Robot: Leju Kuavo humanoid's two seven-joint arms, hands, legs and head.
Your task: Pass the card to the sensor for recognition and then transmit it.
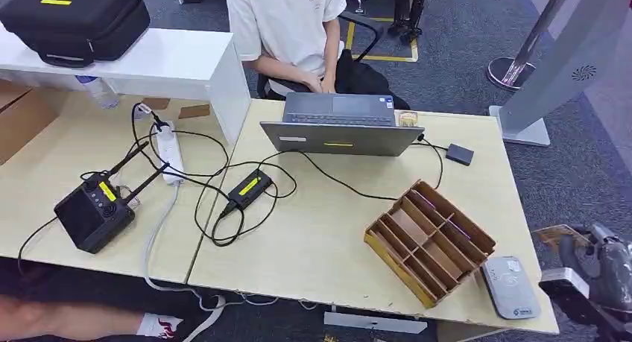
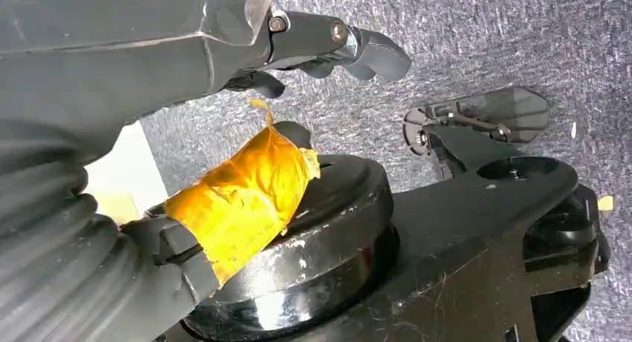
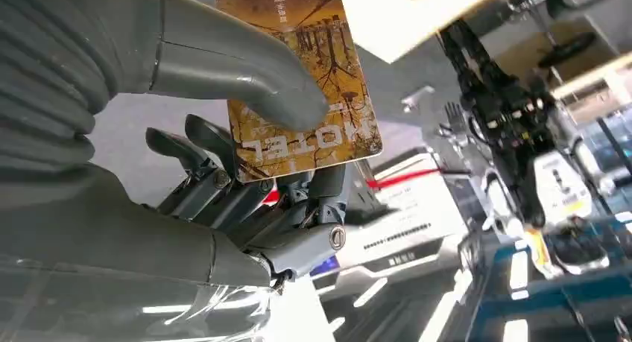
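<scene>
The card (image 3: 305,81), brown and gold with printed lettering, sits in the robot's right hand (image 3: 246,171), pinched flat between the thick grey thumb on its face and the darker fingers (image 3: 216,152) behind it. In the head view that hand (image 1: 596,264) hangs just off the table's (image 1: 313,245) right edge, with the card (image 1: 555,234) poking up toward the table.

Taking the wooden divided tray (image 1: 430,240) as landmark: the table carries it near the front right corner; the open laptop (image 1: 339,126) lies well behind it, with a seated person (image 1: 294,29) beyond; the grey card sensor (image 1: 510,286) lies flat just beside the tray's right end, at the table's front edge, between the tray and the right hand.

The left hand (image 2: 246,96) hangs low over the carpet, its thumb wrapped in yellow tape and its fingers loosely curled around nothing.

The step in hand appears to be the carry toward the sensor: the card is gripped but not yet over the reader. The next move likely calls for swinging the right hand inward and lowering the card's face flat above the sensor, keeping the pinch firm so the thin card does not slip or tilt.
</scene>
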